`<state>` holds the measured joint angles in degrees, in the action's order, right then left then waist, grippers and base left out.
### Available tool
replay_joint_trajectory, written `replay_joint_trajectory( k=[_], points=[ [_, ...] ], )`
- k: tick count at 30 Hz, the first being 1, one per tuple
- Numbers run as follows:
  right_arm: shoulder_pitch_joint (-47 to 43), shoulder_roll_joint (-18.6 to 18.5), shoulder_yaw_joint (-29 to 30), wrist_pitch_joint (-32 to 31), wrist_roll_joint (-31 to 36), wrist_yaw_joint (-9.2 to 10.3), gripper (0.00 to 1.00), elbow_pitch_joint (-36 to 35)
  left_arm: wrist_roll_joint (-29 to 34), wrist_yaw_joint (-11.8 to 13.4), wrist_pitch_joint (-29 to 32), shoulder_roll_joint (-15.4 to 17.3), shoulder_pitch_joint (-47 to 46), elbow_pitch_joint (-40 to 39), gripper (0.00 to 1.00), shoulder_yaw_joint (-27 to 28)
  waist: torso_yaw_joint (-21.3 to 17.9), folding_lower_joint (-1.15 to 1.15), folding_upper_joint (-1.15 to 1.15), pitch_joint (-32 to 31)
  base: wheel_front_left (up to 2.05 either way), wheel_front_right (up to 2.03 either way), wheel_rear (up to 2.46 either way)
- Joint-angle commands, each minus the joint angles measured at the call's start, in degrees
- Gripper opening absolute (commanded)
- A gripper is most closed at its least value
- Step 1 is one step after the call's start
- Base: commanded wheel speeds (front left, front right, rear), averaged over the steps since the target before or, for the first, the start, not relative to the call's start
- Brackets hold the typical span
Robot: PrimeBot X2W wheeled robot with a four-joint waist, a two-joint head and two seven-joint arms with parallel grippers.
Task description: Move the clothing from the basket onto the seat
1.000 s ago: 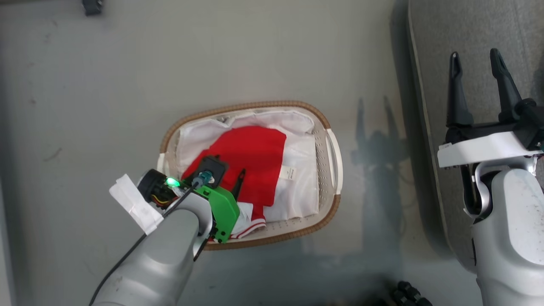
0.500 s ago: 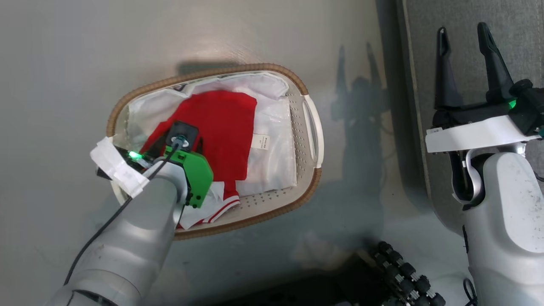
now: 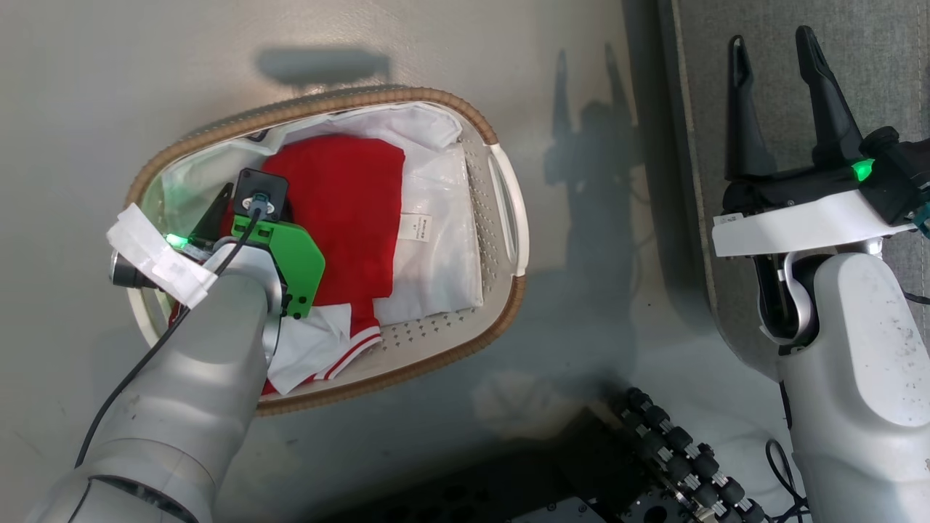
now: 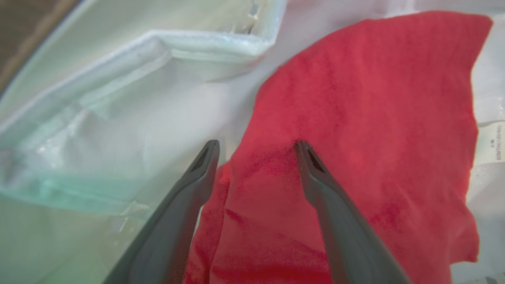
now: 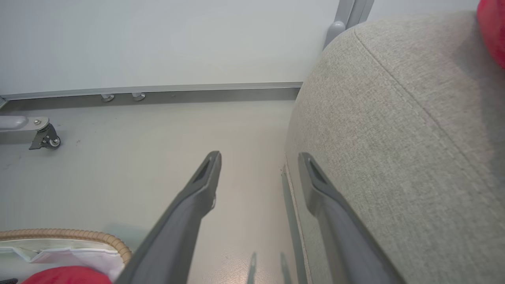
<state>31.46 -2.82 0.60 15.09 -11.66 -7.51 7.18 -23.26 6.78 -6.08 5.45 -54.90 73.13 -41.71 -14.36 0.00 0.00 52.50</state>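
Left claw (image 4: pixel 256 146) is spread open, low inside the basket (image 3: pixel 503 190), straddling the edge of the clothing (image 3: pixel 349 196): one finger on red, the other over white lining (image 4: pixel 150 114). Garment's long axis runs top-to-bottom in head view. Right claw (image 3: pixel 770 42), open and empty, is at upper right over the seat (image 3: pixel 886 65), well apart. Left arm's pick.

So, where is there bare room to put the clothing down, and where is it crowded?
The seat is bare around its rounded corner, beside the open right gripper; something red shows at one edge. The floor between basket and seat is bare too. The basket is crowded: clothing, with the left gripper open over it.
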Motion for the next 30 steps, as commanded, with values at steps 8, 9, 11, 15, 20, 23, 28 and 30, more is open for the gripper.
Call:
replay_joint_trajectory(
  k=[8, 9, 11, 15, 20, 23, 28, 30],
  points=[
    [0.6, -0.1, -1.0, 0.1, -1.1, 0.04, 1.00, -0.1, -1.3, -3.4, 1.9, -0.4, -1.0, 0.4, 0.00, -0.6, -0.9, 0.00, 0.00, 0.9, 0.00, 0.00, 0.00],
    [0.5, -0.1, -1.0, 0.1, -1.1, 0.04, 1.00, -0.1, -1.3, -3.5, 1.8, -0.6, -0.9, 0.4, 0.00, -0.8, -0.8, 0.00, 0.00, 0.9, 0.00, 0.00, 0.00],
    [0.3, -0.1, -1.0, 0.1, -1.0, 0.04, 1.00, 0.2, -1.0, -4.0, 1.0, -1.0, -0.8, 0.2, 0.00, -1.3, -0.7, 0.00, 0.00, 0.6, 0.00, 0.00, 0.00],
    [0.0, -0.1, -1.0, 0.1, -0.9, 0.04, 1.00, 0.7, -1.0, -4.8, -0.7, -1.8, 0.2, -0.3, 0.00, -2.3, -0.2, 0.00, 0.00, -0.7, 0.00, 0.00, 0.00],
    [-0.5, -0.2, -1.0, 0.1, -0.3, 0.04, 1.00, 1.5, -1.3, -6.4, -3.1, -2.2, 1.5, -1.3, 0.00, -3.4, 0.9, 0.00, 0.00, -3.5, 0.00, 0.00, 0.00],
    [-1.2, -0.2, -0.9, 0.1, 0.4, 0.04, 1.00, 2.0, -1.4, -7.5, -4.8, -2.4, 2.5, -2.1, 0.00, -4.1, 1.7, 0.00, 0.00, -5.7, 0.00, 0.00, 0.00],
    [-2.7, -0.2, -0.2, 0.1, 2.4, 0.04, 1.00, 3.3, -2.6, -9.9, -7.3, -2.5, 4.4, -4.5, 0.00, -4.7, 4.0, 0.00, 0.00, -10.9, 0.00, 0.00, 0.00],
    [-3.5, -0.2, 0.1, 0.1, 3.2, 0.04, 1.00, 3.9, -3.1, -10.6, -8.0, -2.6, 5.3, -6.2, 0.00, -5.1, 4.9, 0.00, 0.00, -13.2, 0.00, 0.00, 0.00]
  ],
)
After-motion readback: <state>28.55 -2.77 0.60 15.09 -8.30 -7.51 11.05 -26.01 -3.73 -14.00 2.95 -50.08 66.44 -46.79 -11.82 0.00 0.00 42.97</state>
